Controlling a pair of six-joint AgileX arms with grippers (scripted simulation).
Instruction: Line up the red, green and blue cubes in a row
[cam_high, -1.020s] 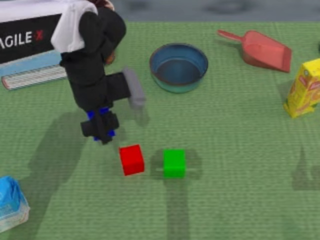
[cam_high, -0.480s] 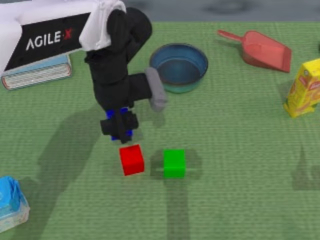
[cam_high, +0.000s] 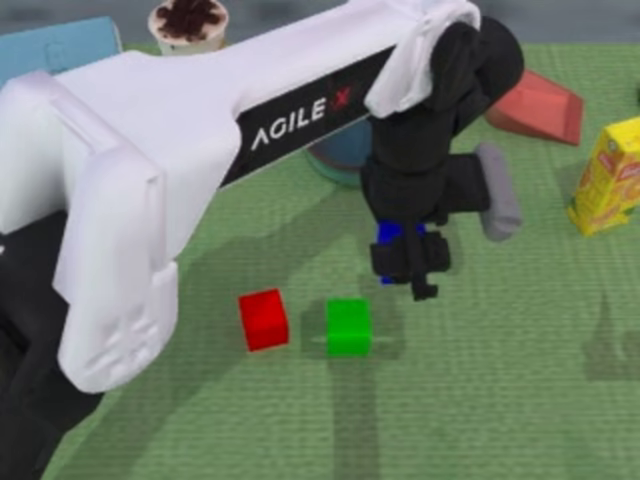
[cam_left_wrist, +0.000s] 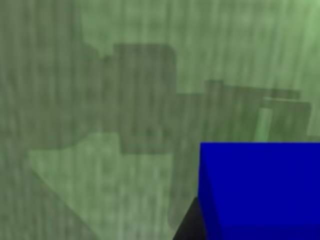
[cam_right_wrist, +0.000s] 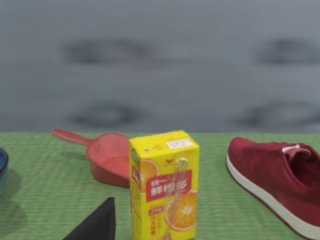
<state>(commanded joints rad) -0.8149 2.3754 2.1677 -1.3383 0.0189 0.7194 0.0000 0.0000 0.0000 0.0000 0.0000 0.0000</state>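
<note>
On the green mat the red cube (cam_high: 263, 319) and the green cube (cam_high: 348, 326) sit side by side with a small gap between them. My left gripper (cam_high: 408, 268) hovers just behind and to the right of the green cube, shut on the blue cube (cam_left_wrist: 260, 190). From above, only slivers of the blue cube (cam_high: 388, 232) show beside the black fingers. The left wrist view has that cube filling one corner, above bare mat and the arm's shadow. My right gripper is outside the top view; its wrist view looks across the table's right side.
The left arm's white link crosses the table and hides most of the blue bowl (cam_high: 335, 160). A red scoop (cam_high: 540, 105) and a yellow juice carton (cam_high: 608, 175) stand at the right. A red shoe (cam_right_wrist: 280, 175) lies past the carton. A cup (cam_high: 188, 22) stands at the back.
My left gripper has swung right with the blue cube, from behind the red cube to behind and right of the green cube. The red and green cubes have not moved.
</note>
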